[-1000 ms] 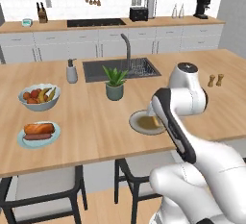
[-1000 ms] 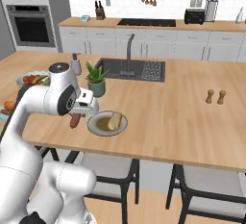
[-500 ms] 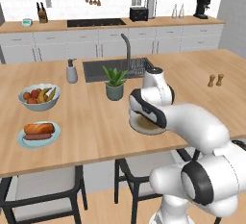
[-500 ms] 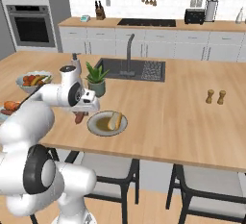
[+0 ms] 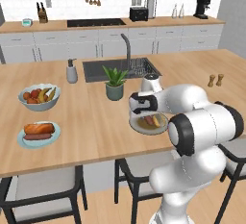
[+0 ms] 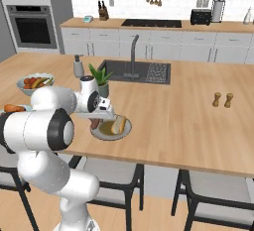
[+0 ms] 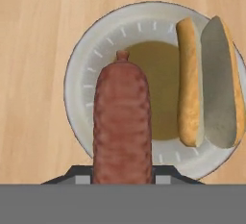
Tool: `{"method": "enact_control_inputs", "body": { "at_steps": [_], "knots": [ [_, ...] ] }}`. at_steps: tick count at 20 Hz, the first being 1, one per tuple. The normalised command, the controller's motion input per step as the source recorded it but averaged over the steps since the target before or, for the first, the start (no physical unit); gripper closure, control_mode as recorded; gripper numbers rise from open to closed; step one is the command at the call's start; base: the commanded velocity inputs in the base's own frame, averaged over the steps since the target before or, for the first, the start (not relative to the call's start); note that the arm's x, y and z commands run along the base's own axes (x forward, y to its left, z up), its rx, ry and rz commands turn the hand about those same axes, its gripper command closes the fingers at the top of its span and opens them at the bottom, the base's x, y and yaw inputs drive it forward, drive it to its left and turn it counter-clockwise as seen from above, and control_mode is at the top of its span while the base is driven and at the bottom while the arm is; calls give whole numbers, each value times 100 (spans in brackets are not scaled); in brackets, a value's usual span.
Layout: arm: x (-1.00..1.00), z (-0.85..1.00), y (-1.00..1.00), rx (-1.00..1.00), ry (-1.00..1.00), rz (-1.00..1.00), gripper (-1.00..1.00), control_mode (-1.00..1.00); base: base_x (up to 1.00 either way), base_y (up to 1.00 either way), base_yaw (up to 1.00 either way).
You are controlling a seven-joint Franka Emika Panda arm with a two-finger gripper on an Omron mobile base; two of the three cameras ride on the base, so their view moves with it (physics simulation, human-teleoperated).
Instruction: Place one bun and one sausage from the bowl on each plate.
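Note:
My gripper (image 7: pixel 122 176) is shut on a reddish-brown sausage (image 7: pixel 122 122), which hangs over the left half of the olive-brown plate (image 7: pixel 81 74) with the pale grey rim. A split bun (image 7: pixel 209 83) lies on that plate's right side. In the right base view, the gripper (image 6: pixel 96 120) holds the sausage (image 6: pixel 95 124) at the edge of the plate (image 6: pixel 111 137), beside the bun (image 6: pixel 118 124). The light blue plate (image 5: pixel 21 141) at the counter's left carries a bun (image 5: pixel 39 128) and a sausage (image 5: pixel 37 136). The bowl is at the counter's left.
A pale bowl of fruit (image 5: pixel 39 96) stands behind the blue plate. A potted plant (image 5: pixel 115 82) is just behind the olive plate, with a soap dispenser (image 5: pixel 71 71) and the sink (image 5: pixel 120 69) beyond. Salt and pepper shakers (image 5: pixel 215 80) stand far right. Stools sit under the counter's front edge.
The arm has folded in and lowered the sausage toward the olive plate. The plates and buns have not moved.

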Motion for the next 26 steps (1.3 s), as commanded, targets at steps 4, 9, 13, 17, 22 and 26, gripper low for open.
{"method": "enact_control_inputs", "body": {
  "at_steps": [4, 9, 13, 17, 22, 26],
  "knots": [
    [0, -50, 0, 0, -21, 0, 100, -100, 0, 0, 0],
    [10, -27, -1, 0, -22, 0, -100, -100, 0, 0, 0],
    [14, -1, -2, 0, -15, 0, -100, -100, 0, 0, 0],
    [0, 79, 0, 2, -10, -2, -100, -100, 0, 0, 0],
    [-43, 100, -11, 8, 5, -3, -100, -100, 0, 0, 0],
    [-92, 100, -22, 8, 24, 0, -100, -100, 0, 0, 0]
  ]
}}
